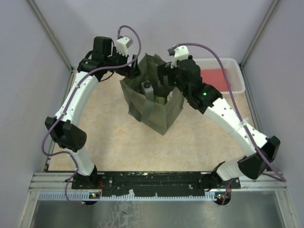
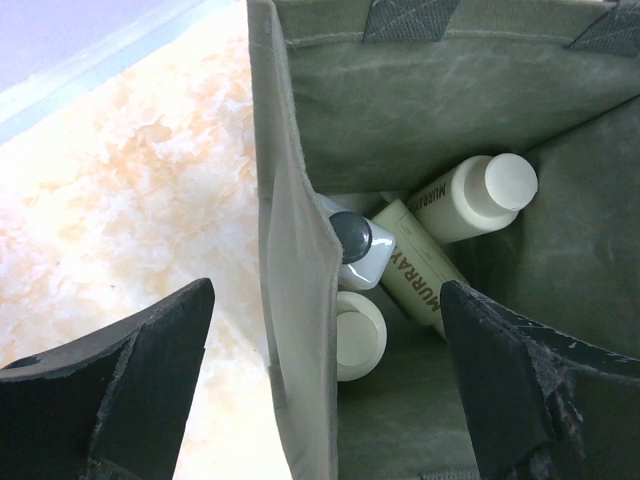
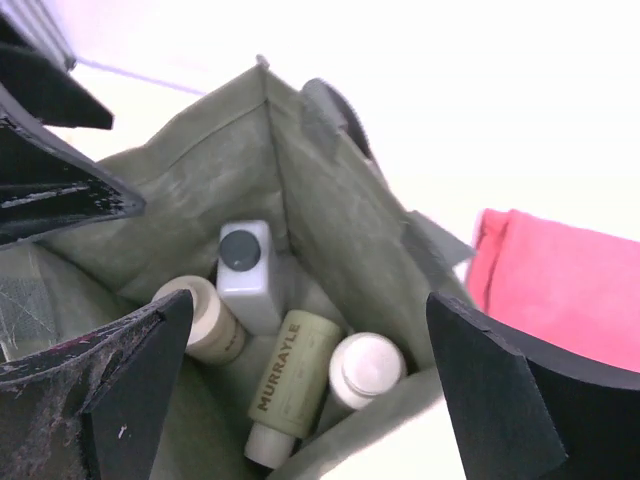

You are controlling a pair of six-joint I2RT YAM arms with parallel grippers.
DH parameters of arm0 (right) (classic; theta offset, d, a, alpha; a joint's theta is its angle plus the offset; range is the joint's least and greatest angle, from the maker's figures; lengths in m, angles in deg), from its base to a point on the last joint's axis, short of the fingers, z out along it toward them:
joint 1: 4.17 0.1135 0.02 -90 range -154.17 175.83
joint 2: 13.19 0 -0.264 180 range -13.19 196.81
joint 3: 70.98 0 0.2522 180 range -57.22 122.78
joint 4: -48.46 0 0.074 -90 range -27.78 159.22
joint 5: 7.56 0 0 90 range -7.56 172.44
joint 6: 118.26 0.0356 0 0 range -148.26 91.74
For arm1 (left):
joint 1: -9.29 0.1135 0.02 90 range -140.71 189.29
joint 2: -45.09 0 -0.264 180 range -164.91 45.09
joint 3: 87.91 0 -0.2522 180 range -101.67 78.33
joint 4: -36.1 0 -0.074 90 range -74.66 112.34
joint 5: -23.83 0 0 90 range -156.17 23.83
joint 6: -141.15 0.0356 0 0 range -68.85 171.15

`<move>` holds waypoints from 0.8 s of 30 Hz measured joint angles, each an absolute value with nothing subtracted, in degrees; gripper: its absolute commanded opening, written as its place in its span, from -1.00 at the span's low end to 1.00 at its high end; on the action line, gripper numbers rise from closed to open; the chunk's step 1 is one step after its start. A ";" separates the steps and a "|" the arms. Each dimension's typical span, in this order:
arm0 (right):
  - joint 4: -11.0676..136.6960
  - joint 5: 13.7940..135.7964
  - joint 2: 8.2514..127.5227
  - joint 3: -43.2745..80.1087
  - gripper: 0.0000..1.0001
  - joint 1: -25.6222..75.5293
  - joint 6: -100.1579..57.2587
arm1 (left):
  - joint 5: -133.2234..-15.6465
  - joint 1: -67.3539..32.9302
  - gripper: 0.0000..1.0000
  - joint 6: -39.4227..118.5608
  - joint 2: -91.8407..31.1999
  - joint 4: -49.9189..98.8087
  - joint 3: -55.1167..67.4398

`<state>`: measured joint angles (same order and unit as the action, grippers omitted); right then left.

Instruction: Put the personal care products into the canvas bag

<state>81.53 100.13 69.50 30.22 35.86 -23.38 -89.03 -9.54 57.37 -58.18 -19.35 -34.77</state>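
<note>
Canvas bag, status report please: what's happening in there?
Left gripper open, straddling canvas bag wall. Right gripper open over the mouth. Four bottles inside. Nothing blocking the opening.

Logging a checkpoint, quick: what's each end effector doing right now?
Left end effector: open, straddling the olive-green canvas bag wall.
Right end effector: open, holding nothing.

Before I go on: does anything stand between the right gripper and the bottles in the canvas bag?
Nothing visible does: the right gripper hangs open over the canvas bag's open mouth, with the four bottles exposed below.
</note>
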 measured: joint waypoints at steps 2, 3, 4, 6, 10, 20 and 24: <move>82.21 101.83 66.44 29.57 0.99 35.86 -23.42 | -88.13 -9.45 1.00 57.26 -57.26 -19.24 -34.75; 82.34 102.56 64.78 28.56 0.99 35.86 -23.44 | -87.54 -9.43 1.00 57.10 -56.56 -19.13 -34.70; 82.62 103.30 63.23 27.29 0.99 35.86 -23.58 | -86.88 -9.39 1.00 56.93 -55.55 -18.94 -34.55; 83.50 104.83 60.41 24.43 0.99 35.86 -23.71 | -85.75 -9.30 1.00 56.45 -53.57 -18.26 -34.00; 87.26 109.55 56.41 19.23 0.99 35.86 -23.73 | -81.62 -9.19 1.00 55.38 -46.44 -15.81 -29.74; 99.01 118.05 37.22 6.11 0.99 26.55 -20.08 | -66.71 -8.54 1.00 50.20 -20.34 -11.44 -3.29; 99.01 118.55 34.90 3.38 0.99 25.96 -18.72 | -66.49 -8.56 1.00 47.64 -17.98 -9.62 2.61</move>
<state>99.01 118.55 34.90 3.38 25.96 -18.72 -66.49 -8.56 47.64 -17.98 -9.62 2.61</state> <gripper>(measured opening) 0.992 0.998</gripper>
